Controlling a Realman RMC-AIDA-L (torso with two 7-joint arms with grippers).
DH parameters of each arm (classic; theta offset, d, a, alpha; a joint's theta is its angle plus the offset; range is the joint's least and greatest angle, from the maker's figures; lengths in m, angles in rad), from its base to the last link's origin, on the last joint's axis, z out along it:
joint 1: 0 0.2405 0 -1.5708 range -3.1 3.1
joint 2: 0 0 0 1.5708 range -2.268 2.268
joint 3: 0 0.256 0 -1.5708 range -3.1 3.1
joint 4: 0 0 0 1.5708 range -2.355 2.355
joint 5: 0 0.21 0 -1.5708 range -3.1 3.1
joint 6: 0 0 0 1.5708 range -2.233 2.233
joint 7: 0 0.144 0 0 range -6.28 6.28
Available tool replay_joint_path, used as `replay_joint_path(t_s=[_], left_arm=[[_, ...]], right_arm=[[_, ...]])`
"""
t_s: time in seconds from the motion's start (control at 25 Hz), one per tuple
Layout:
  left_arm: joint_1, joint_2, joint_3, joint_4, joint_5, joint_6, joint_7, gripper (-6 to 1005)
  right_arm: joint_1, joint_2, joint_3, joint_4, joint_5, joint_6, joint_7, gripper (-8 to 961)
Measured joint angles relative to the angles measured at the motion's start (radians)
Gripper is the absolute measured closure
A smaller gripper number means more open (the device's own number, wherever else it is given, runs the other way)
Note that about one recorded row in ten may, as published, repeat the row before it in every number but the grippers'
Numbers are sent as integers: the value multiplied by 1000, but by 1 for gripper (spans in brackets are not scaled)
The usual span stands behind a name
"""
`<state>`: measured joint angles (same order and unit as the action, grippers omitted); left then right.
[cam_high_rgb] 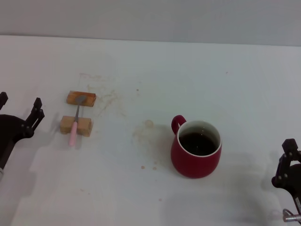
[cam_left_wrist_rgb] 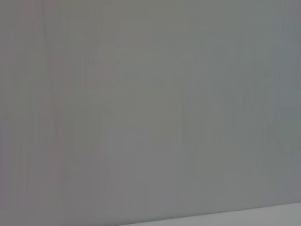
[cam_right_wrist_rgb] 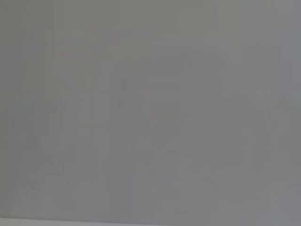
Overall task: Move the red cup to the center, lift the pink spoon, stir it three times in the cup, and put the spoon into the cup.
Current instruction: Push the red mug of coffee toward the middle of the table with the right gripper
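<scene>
the pink spoon (cam_high_rgb: 74, 128) bridges two wooden blocks (cam_high_rgb: 78, 112), raised for grabbing, while the red cup (cam_high_rgb: 195, 149) sits right of center (left gripper (cam_high_rgb: 19, 109) spread wide, right gripper (cam_high_rgb: 288, 162) unclear).

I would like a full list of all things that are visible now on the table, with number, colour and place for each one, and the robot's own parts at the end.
red cup: 1, dark red with white inside, dark liquid in it, upright, right of the table's middle, handle toward the far left.
pink spoon: 1, pink handle and grey metal end, on the left, lying across the two wooden blocks.
wooden blocks: 2, tan, on the left, one farther, one nearer, apart from each other.
table: 1, white, with faint brown stains near the middle.
left gripper: 1, black, at the left edge, open, holding nothing.
right gripper: 1, black, at the lower right corner, holding nothing.
</scene>
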<state>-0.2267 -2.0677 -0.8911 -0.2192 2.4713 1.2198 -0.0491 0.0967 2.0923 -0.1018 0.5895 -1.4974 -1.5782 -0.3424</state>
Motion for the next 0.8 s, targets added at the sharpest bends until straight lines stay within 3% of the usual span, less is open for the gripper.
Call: replay_joint_path(t_s=[0.36,0.8], left_arm=[[-25,0,10,0,0,-31,-12,156],[-7,2,6,-14,0,-14,-7,156]], right_arm=[[9,-2,-1,-2,-1,-17,29,953],[5,-1,-40,-11,-9,-13,53,953]])
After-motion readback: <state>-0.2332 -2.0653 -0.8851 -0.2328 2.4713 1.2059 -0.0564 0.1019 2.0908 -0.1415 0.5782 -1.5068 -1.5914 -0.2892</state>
